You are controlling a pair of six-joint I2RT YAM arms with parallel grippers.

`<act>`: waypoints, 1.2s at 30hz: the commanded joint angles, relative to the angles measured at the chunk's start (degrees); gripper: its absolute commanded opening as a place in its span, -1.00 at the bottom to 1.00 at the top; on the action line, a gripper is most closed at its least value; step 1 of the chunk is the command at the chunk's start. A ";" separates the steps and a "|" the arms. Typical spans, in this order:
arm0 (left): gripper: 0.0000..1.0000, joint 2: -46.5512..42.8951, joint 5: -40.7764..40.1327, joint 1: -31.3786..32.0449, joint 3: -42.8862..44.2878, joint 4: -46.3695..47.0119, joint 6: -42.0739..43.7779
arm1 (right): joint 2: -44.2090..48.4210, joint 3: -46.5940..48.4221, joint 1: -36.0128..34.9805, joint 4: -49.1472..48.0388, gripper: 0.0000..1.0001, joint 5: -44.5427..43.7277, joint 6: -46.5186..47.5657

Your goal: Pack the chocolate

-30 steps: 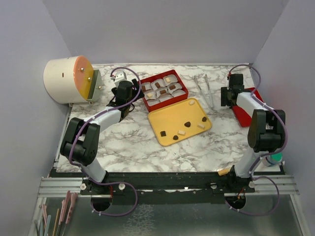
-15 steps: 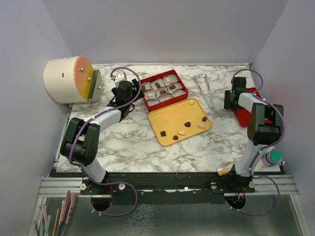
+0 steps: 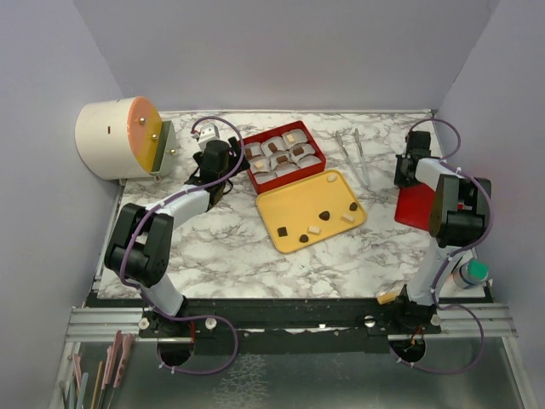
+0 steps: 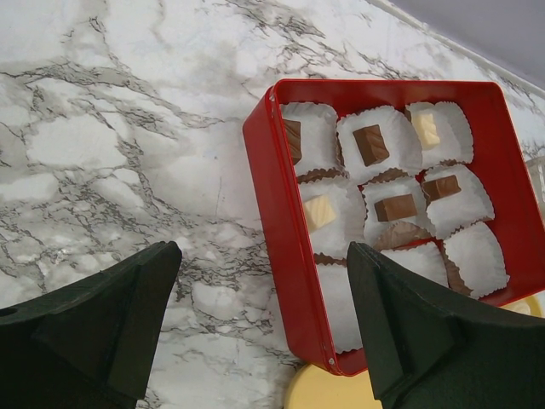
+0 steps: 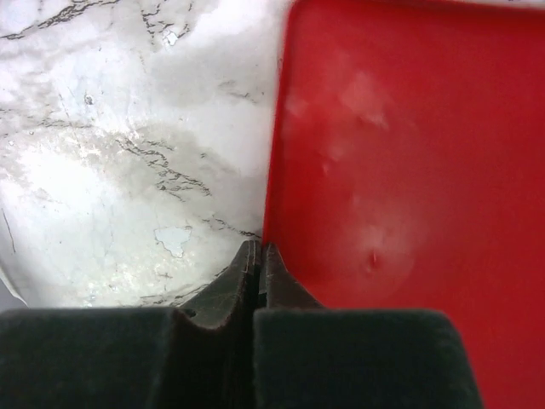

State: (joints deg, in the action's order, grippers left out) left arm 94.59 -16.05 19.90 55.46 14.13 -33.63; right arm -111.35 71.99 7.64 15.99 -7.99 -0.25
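Several chocolate pieces (image 3: 326,213), dark and cream, lie loose on the flat yellow tray (image 3: 294,198). More chocolate (image 4: 371,143) sits in white paper cups inside the red box (image 3: 252,167). My left gripper (image 3: 220,170) hovers open just left of the box; in the left wrist view the box's near corner (image 4: 281,256) lies between the jaws of that gripper (image 4: 264,341). At the right, my right gripper (image 3: 410,175) is shut on the left edge of the red lid (image 3: 417,206). The right wrist view shows its fingertips (image 5: 258,247) meeting at the lid's rim (image 5: 281,153).
Metal tongs (image 3: 353,153) lie behind the tray. A white cylinder with an orange face (image 3: 115,136) stands at the back left. A green-capped bottle (image 3: 473,273) stands by the right arm's base. Purple walls close in on three sides.
My right gripper moved to the lid's left edge and shut on it. More of the lid now shows near the tray. The left arm has not moved.
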 commanded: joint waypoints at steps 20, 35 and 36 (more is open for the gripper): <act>0.77 -0.60 1.50 0.23 -0.62 0.99 0.31 | 10.34 2.57 0.43 3.00 -0.99 13.26 -6.87; 0.78 -4.50 3.66 0.31 -0.44 0.28 -0.07 | 20.68 0.97 -1.46 -1.99 -1.00 27.28 -12.90; 0.78 -4.91 3.99 0.31 -0.52 0.28 -0.24 | 21.39 0.94 -1.60 -2.23 -0.99 27.93 -13.19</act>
State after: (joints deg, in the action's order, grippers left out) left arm 93.27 -14.37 20.01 55.46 14.02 -33.63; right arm -94.30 72.90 6.79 17.85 14.20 -11.11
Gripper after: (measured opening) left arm 0.888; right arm 0.010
